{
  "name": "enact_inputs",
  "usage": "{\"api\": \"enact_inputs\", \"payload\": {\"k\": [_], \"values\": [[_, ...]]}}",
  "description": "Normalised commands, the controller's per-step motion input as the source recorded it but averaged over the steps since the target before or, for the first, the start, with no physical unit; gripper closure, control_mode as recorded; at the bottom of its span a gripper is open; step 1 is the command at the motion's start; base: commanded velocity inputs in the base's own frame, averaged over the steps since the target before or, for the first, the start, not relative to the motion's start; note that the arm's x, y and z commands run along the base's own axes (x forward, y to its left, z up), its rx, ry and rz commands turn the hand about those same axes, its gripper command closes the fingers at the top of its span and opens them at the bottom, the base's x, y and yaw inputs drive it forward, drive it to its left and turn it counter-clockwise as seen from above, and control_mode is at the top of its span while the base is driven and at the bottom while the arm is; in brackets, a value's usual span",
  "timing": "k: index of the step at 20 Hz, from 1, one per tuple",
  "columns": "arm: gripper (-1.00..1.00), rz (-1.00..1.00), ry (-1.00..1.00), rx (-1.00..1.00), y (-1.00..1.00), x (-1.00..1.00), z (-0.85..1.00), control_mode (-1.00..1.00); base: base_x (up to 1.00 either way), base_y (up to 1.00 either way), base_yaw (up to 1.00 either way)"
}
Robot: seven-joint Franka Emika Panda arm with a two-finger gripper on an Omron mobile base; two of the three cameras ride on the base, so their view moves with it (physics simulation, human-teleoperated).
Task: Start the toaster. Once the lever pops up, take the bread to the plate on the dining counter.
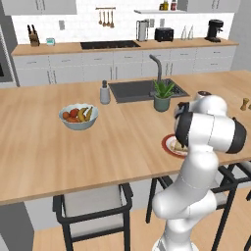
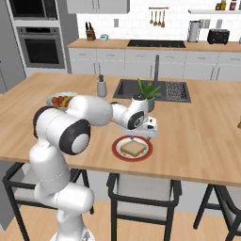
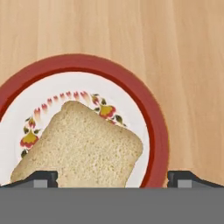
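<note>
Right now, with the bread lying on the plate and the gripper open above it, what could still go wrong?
1. The open gripper hangs close over the bread; a crooked lift could drag the slice.
2. The plate sits near the counter edge, so a knock might push it off.
3. The plant stands close behind the arm.

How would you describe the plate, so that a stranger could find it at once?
Start at the large light-wood dining counter with the dark built-in sink. Near its front edge, before the potted green plant, lies the small round red-rimmed plate. Unlike the fruit bowl, it is flat and carries a tan bread slice.
</note>
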Motion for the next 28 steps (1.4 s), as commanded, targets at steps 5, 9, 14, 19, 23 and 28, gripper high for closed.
{"api": "enact_inputs", "payload": {"k": [5, 9, 14, 19, 23, 28], "values": [[-1.0, -0.14, -0.08, -0.25, 0.1, 0.01, 0.1, -1.0, 0.0, 0.0, 0.0], [-1.0, -0.1, -0.03, -0.13, 0.4, -0.16, 0.37, -1.0, 0.0, 0.0, 0.0], [-1.0, -0.16, -0.03, -0.07, 0.69, -0.37, 0.81, -1.0, 0.0, 0.0, 0.0], [-1.0, -0.22, 0.05, 0.07, 0.21, -0.14, 0.91, -1.0, 0.0, 0.0, 0.0], [-1.0, -0.1, -0.01, 0.1, 0.88, -0.43, 0.92, -1.0, 0.0, 0.0, 0.0], [-1.0, 0.0, -0.06, 0.12, 0.77, -0.9, 0.48, -1.0, 0.0, 0.0, 0.0]]}}
